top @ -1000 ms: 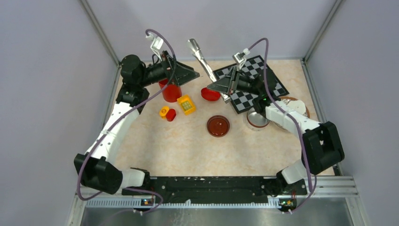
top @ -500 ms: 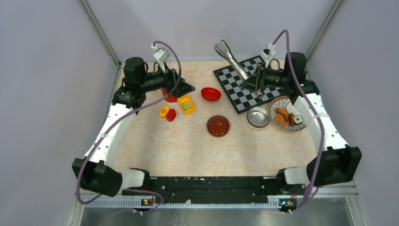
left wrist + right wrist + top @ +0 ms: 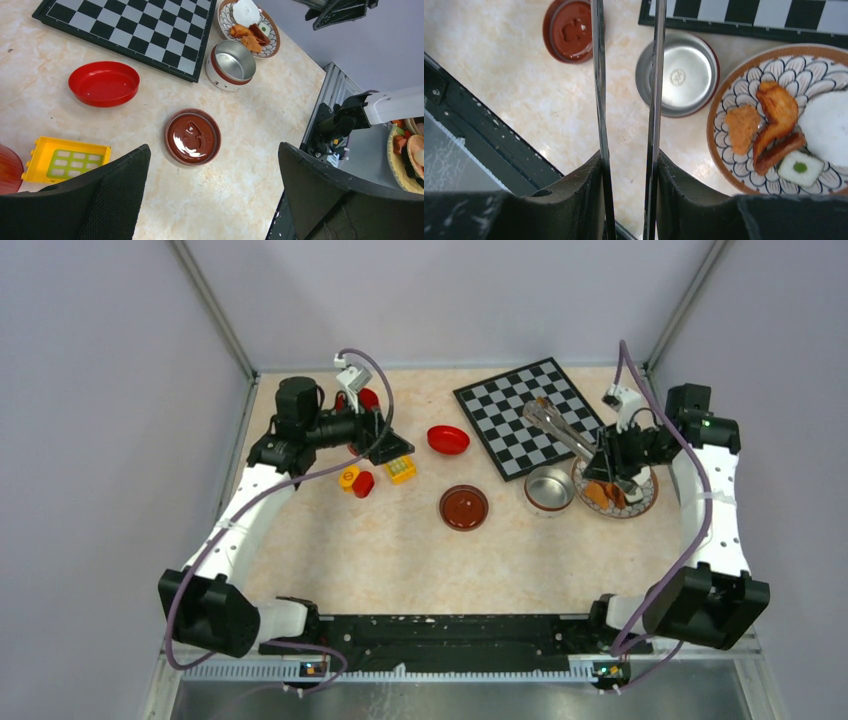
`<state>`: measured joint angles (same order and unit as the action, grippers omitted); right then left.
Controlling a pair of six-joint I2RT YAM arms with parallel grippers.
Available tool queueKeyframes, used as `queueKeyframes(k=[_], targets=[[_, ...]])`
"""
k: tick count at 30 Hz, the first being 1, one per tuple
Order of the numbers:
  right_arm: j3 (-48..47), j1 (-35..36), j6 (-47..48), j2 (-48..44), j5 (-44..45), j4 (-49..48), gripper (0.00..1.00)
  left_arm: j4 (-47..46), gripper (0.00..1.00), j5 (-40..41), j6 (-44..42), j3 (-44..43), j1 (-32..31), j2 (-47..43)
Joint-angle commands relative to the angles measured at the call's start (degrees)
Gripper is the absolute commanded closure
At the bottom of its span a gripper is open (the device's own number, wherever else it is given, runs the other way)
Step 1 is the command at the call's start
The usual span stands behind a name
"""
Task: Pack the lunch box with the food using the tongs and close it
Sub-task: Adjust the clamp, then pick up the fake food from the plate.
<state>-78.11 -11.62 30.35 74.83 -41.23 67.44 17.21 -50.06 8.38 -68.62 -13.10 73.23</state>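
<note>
The tongs [image 3: 599, 75] are two thin silver arms running up out of the right wrist view. My right gripper [image 3: 628, 157] is part open on them, one finger pressing each arm, and nothing is between the arms. They hang over the lunch box [image 3: 684, 75], a small steel pot with a reddish rim and nothing in it. The food [image 3: 776, 112], orange-brown fried pieces and a pale chunk, lies on the patterned plate [image 3: 713, 135] beside it. From above, my right gripper [image 3: 608, 465] is over the plate [image 3: 640, 502], and the tongs [image 3: 560, 425] slant back over the chessboard. My left gripper [image 3: 395, 445] is open and holds nothing.
A brown lid [image 3: 464, 508] lies left of the lunch box [image 3: 548, 488]. A red bowl [image 3: 448, 439] and a chessboard [image 3: 510, 400] sit behind it. A yellow block [image 3: 402, 470], small orange and red toys [image 3: 355, 480] and a red cup [image 3: 368, 398] are near my left gripper.
My right arm has swung right and down with the tongs, from the chessboard's left side to over the plate. My left arm has come lower, its jaws still fully apart.
</note>
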Motion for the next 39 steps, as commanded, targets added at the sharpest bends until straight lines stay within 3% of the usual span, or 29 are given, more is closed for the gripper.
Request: queueKeyframes(k=[1, 5, 14, 24, 39], targets=[[-2.36, -3.36, 9.97, -2.66, 3.31, 9.2, 0.67, -1.39, 0.01, -1.02, -2.19, 0.95, 0.27, -2.0], [-2.09, -8.27, 15.03, -1.64, 6.11, 13.35, 0.71, -0.46, 0.01, -0.92, -3.69, 0.92, 0.27, -2.9], [-0.48, -16.54, 21.67, -3.34, 17.19, 14.66, 0.68, 2.43, 0.01, -2.56, -5.43, 0.58, 0.27, -3.83], [-1.84, -28.93, 27.5, 0.21, 20.88, 16.32, 0.67, 3.95, 0.01, -4.23, -5.53, 0.04, 0.27, -3.8], [3.08, -33.23, 34.73, -2.16, 33.31, 8.91, 0.67, 5.07, 0.01, -5.29, -5.59, -0.31, 0.27, -3.18]])
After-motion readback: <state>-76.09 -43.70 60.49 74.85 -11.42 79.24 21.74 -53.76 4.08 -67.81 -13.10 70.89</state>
